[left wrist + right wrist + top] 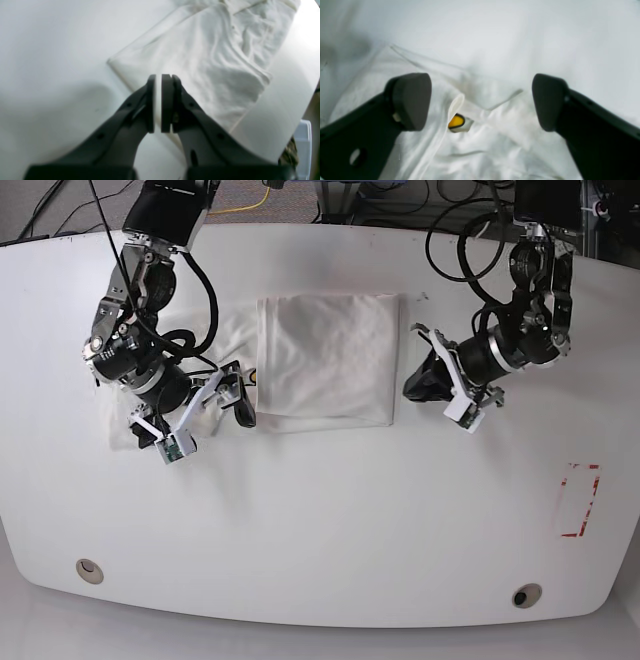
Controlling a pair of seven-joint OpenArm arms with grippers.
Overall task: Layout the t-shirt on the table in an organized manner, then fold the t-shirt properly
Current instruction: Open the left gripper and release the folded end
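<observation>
Near the middle of the table's (pixel 320 530) far edge: the t-shirt (pixel 325 360), mostly doubled into a flat rectangle, with a looser, rumpled part spilling toward the base view's left edge.

Over that rumpled part: the right gripper (pixel 482 100), jaws wide apart, nothing between them. Likely poised there to take the loose flap or sleeve and bring it over the folded panel. Just below the open jaws, a curl of hem turned back, baring a yellow patch of print (pixel 456 121); probably printed side down, then, though hard to say from so blurred a view.

Just off the rectangle's opposite side: the left gripper (pixel 161 102), pads pressed together, holding nothing. Moving beside a crisp folded corner, apparently out of the way, or ready to pin that edge while the other side is worked.

Underneath, a smooth white top with curved edges, offering little friction, so easy sliding of cloth under a tug. Toward the near edge, two round grommet holes (pixel 89 569). Near the right-hand edge in the base view, a red tape rectangle (pixel 578 500), well apart from the shirt. Beyond the far edge, dark cables (pixel 465 255); off one side, seemingly a clear plastic bin (pixel 303 147).
</observation>
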